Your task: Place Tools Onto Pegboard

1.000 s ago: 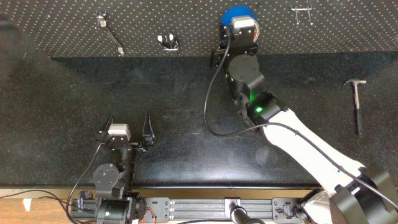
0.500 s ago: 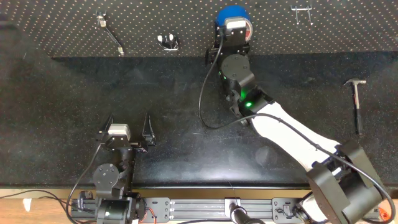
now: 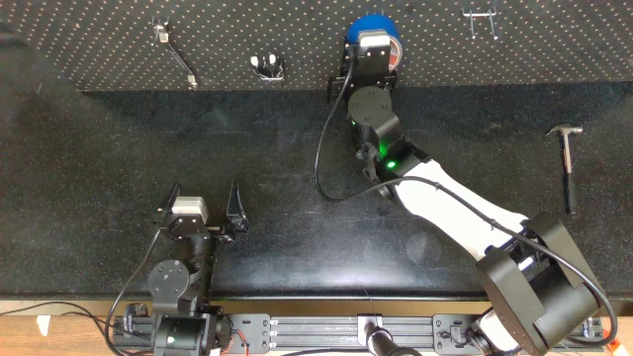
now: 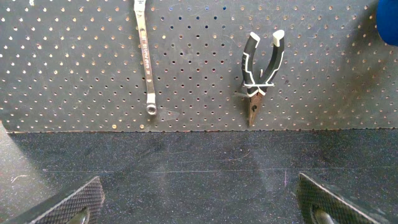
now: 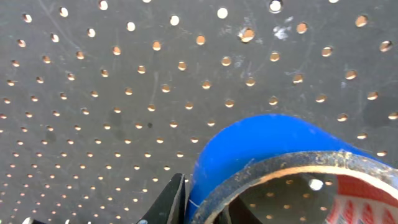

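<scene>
Now the right gripper (image 5: 200, 208), pinched shut on the rim of the blue tape roll (image 5: 267, 146), has crept closer against the pegboard (image 5: 93, 74), so hanging looks near; left gripper (image 3: 206, 198) sits wide open, holding nothing.

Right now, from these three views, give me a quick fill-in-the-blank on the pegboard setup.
The right gripper is shut on the rim of a ____ roll of tape.
The left gripper, over the black tabletop, has its jaws ____.
The dark-gripped steel hammer lies on the tabletop on the ____ arm's side.
On the black perforated pegboard, the silver wrench hangs beside the black-and-white-handled ____.
Missing: blue; open; right; pliers.
</scene>
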Motion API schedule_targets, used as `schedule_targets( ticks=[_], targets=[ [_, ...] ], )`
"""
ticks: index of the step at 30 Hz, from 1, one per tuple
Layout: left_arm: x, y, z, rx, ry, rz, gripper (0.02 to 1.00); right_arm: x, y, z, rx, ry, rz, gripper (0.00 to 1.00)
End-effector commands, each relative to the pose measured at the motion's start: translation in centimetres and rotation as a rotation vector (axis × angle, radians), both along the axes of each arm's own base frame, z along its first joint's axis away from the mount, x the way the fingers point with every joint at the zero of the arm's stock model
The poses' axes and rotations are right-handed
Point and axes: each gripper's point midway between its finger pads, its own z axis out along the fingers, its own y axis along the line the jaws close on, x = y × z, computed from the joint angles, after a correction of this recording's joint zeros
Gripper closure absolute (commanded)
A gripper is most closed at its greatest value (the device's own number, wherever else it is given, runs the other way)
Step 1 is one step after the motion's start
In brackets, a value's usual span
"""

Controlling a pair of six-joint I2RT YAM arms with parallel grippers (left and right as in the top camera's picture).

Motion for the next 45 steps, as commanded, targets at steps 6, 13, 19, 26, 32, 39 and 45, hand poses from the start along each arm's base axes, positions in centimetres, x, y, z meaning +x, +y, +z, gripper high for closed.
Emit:
schedule_targets(
  ticks=[6, 13, 19, 26, 32, 39, 45],
  targets=[
    [-0.1, 0.0, 0.0, 0.016, -0.003, -0.002, 0.023, 0.7, -1.4, 0.0, -0.009, -0.008, -0.052, 0.647],
    [-0.1, 0.0, 0.0, 0.016, -0.003, -0.002, 0.023, 1.6, -0.7, -1.6, 0.002, -0.021, -0.048, 0.281],
    [-0.1, 0.0, 0.0, 0.016, -0.003, -0.002, 0.02, 1.3, -0.1, -0.8, 0.011, -0.032, -0.011, 0.06],
    [-0.1, 0.0, 0.0, 0.016, -0.003, -0.002, 0.023, -0.2, -0.9, 0.3, -0.034, 0.034, -0.008, 0.053],
    [-0.1, 0.0, 0.0, 0.016, -0.003, -0.002, 0.023, -1.6, -1.9, 0.5, -0.081, 0.103, -0.008, 0.049],
    [-0.1, 0.0, 0.0, 0.016, -0.003, -0.002, 0.023, -5.1, -2.8, -3.5, -0.216, 0.342, 0.07, 0.047],
    [-0.1, 0.0, 0.0, 0.016, -0.003, -0.002, 0.023, -10.3, -8.6, -7.8, -0.311, 0.676, 0.054, 0.045]
  ],
)
